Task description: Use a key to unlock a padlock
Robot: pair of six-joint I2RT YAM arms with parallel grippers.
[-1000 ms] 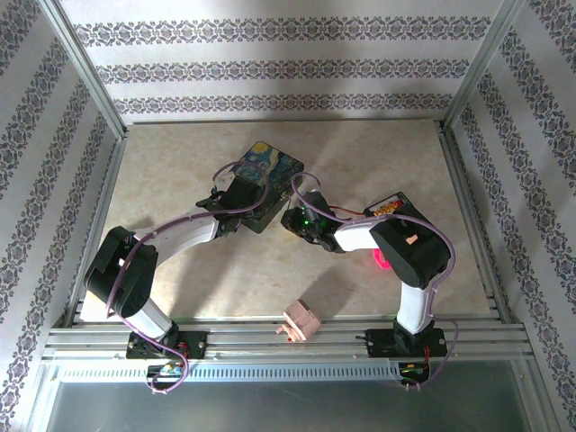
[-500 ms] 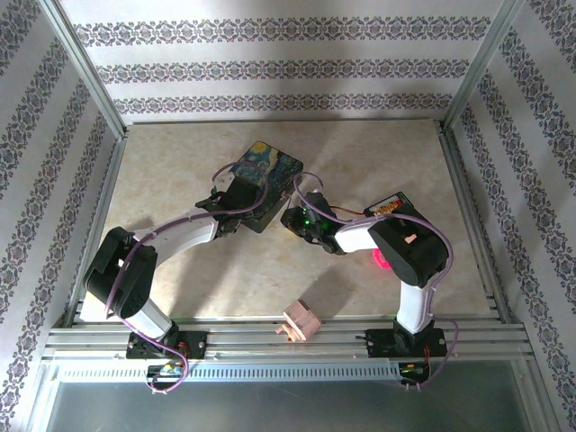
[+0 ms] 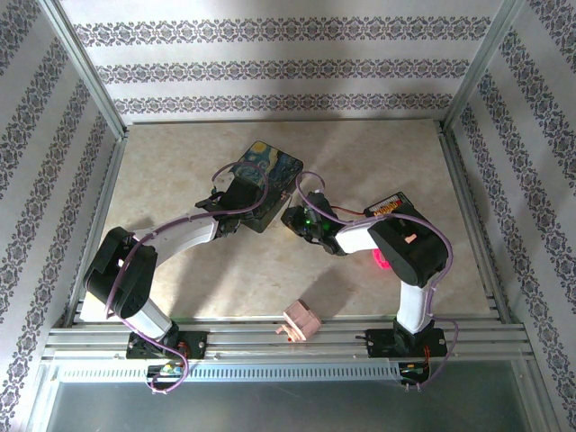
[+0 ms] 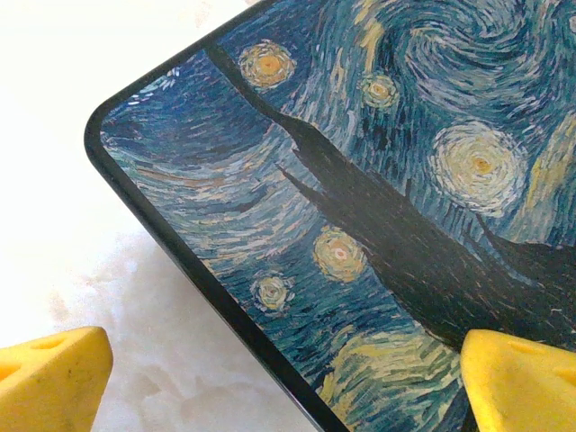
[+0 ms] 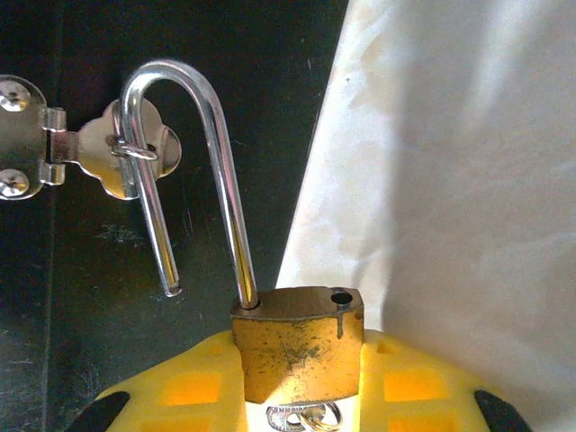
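The brass padlock [image 5: 300, 346] is pinched between my right gripper's [image 5: 300, 378] yellow fingers [image 5: 189, 391]. Its silver shackle [image 5: 189, 153] is sprung open, with the free end out of the body and the loop still hooked through the ring of the metal clasp [image 5: 90, 148] on the box's black side. The grey key [image 5: 301, 418] with its ring pokes out under the padlock. From above, the right gripper [image 3: 292, 216] sits at the painted box's [image 3: 270, 166] near right edge. My left gripper [image 4: 288, 378] stands open over a corner of the box lid [image 4: 378, 180], fingers [image 4: 54, 373] wide apart.
A small wooden block [image 3: 302, 319] rests on the front rail between the arm bases. A pink object [image 3: 380, 260] lies beside the right arm. Metal frame rails [image 3: 468, 207] and patterned walls bound the beige table [image 3: 180, 153].
The right wrist has edged very slightly to the right; the left arm and the box have stayed put.
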